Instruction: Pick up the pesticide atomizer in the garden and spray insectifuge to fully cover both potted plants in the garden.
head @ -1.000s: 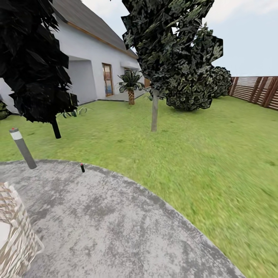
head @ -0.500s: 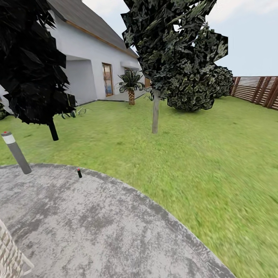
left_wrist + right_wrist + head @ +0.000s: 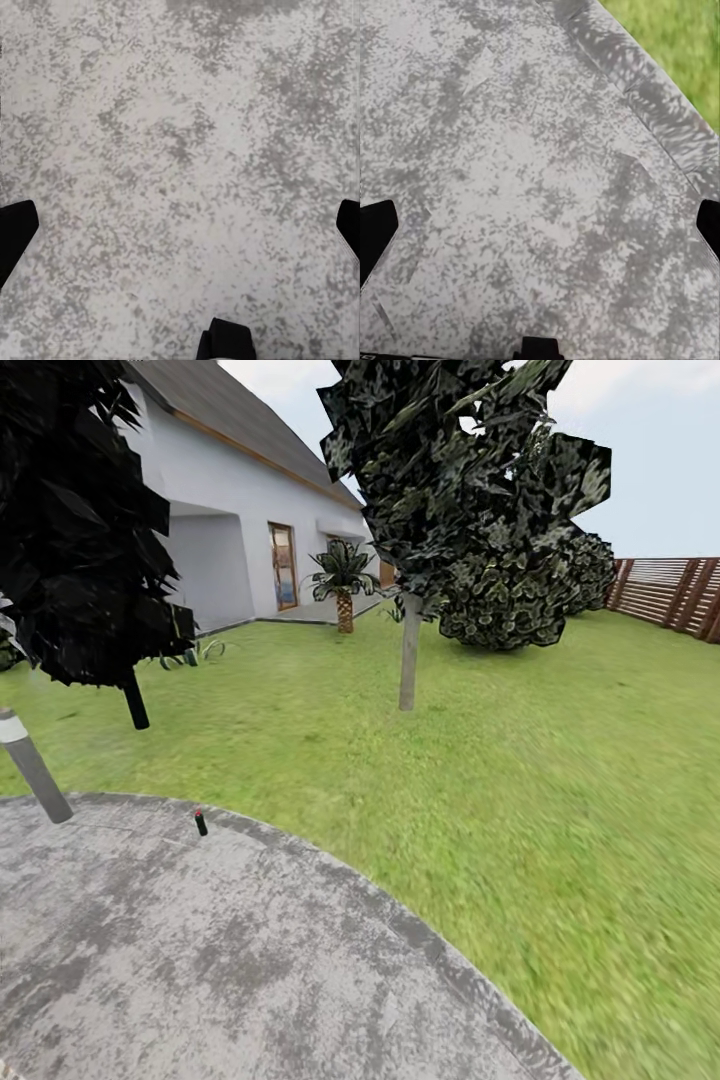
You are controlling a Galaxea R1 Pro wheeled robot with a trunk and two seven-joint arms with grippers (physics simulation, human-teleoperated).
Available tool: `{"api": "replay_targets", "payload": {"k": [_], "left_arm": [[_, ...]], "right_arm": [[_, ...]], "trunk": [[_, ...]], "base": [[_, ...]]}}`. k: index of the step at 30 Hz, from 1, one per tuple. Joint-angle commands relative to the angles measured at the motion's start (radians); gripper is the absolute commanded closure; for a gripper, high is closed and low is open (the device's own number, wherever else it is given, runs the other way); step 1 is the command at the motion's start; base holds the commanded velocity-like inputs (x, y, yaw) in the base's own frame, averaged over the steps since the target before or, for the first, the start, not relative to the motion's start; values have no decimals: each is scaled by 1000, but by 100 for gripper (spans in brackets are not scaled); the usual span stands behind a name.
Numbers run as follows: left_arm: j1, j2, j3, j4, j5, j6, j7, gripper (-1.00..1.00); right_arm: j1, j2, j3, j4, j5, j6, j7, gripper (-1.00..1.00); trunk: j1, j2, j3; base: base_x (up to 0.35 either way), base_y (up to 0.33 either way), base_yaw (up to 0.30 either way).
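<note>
The garden lawn (image 3: 500,780) spreads ahead of me, and the round grey stone patio (image 3: 200,950) lies under me. The pesticide atomizer is in view, but the potted plants are out of view. In the left wrist view my left gripper (image 3: 180,232) hangs open over bare patio stone, its dark fingertips (image 3: 15,232) far apart at the picture's edges. My right gripper (image 3: 540,232) is open too, above the patio near its curved rim (image 3: 660,105), with grass beyond. Nothing is between either pair of fingers.
A grey bollard lamp (image 3: 28,765) leans at the patio's left edge, and the atomizer, a tiny dark bottle with a red top (image 3: 200,822), stands on the rim. Two trees (image 3: 408,650) (image 3: 132,695), a striped agave (image 3: 190,653), a palm (image 3: 343,595), the white house (image 3: 230,530) and a slatted fence (image 3: 680,595) ring the lawn.
The camera has moved forward: the wicker basket at the lower left has slid out of the picture, and the bollard lamp now sits at the left edge.
</note>
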State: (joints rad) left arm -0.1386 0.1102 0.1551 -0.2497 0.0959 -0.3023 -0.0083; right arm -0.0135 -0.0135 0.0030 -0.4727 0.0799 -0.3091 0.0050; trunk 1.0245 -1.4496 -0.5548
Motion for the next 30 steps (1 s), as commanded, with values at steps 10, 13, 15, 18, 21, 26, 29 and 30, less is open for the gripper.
{"api": "replay_targets", "payload": {"k": [10,13,15,18,21,26,29,30], "left_arm": [[0,0,-3,1,10,-3,-1,-100],[0,0,-3,1,10,-3,-1,-100],[0,0,-3,1,10,-3,-1,-100],[0,0,-3,1,10,-3,-1,-100],[0,0,-3,1,10,-3,-1,-100],[0,0,-3,1,10,-3,-1,-100],[0,0,-3,1,10,-3,-1,-100],[0,0,-3,1,10,-3,-1,-100]], "right_arm": [[0,0,0,0,8,-3,0,-100],[0,0,0,0,8,-2,0,-100],[0,0,0,1,8,-2,0,-100],[0,0,0,0,8,-2,0,-100],[0,0,0,0,8,-2,-1,-100],[0,0,0,0,8,-4,-1,-100],[0,0,0,0,8,-4,-1,-100],[0,0,0,0,8,-4,-1,-100]], "trunk": [[1,0,-1],[1,0,-1],[1,0,-1],[1,0,-1],[1,0,-1],[1,0,-1],[1,0,-1],[1,0,-1]], "base": [[339,0,262],[339,0,277],[339,0,277],[339,0,277],[339,0,277],[339,0,277],[339,0,277],[339,0,278]]}}
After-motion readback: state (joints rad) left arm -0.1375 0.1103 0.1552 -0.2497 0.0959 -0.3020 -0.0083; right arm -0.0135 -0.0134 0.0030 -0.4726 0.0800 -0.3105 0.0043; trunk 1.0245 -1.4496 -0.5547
